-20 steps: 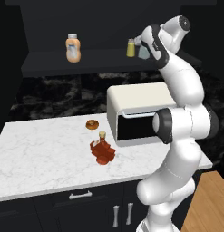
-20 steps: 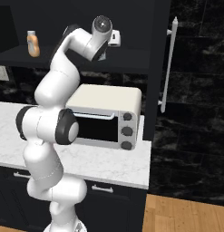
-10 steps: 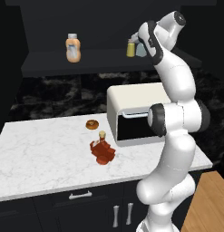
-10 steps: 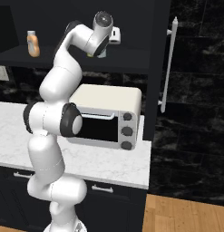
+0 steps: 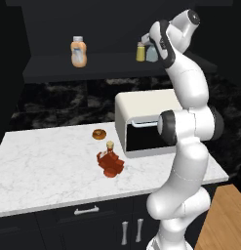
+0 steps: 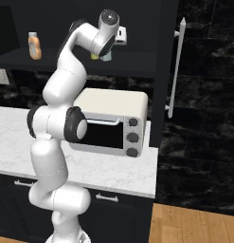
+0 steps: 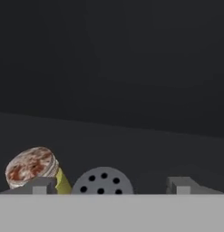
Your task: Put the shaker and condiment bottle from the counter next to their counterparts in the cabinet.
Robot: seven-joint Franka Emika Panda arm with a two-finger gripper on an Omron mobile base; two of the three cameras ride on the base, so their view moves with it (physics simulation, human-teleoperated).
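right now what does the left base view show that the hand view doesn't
Left base view alone: the condiment bottle lying on the counter, a small round brown item behind it, the toaster oven, and the peach-orange squeeze bottle at the left of the shelf.

Hand view alone: the shaker's holed grey cap from above, between the gripper's spread fingertips.

Both: the shaker beside the yellow shaker on the cabinet shelf.
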